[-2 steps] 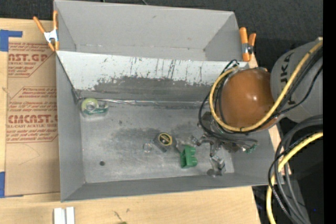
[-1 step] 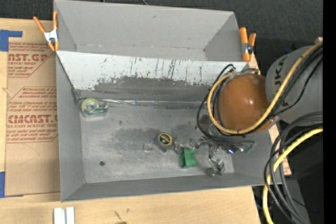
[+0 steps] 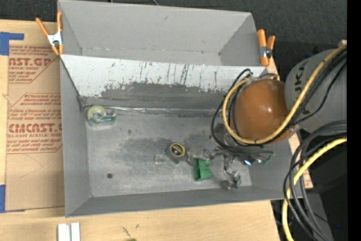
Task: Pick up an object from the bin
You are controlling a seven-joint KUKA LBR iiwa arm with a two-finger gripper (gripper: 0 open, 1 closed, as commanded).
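Jaws beside green block point(image 3: 202, 170) near front wall of bin point(image 3: 130, 121), whether apart or together unclear

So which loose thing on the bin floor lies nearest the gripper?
The small green plastic block, right beside the gripper; the round brass-coloured ring lies further left, and the pale clear tape roll sits at the far left.

A grey bin point(image 3: 141, 42), its floor smudged dark and its wall streaked with black scratches, holds a bright green block point(image 3: 202, 170), a brass-and-black ring point(image 3: 177, 149) and a pale greenish tape roll point(image 3: 100, 115), beside the arm's glossy orange-brown cover point(image 3: 259, 110)
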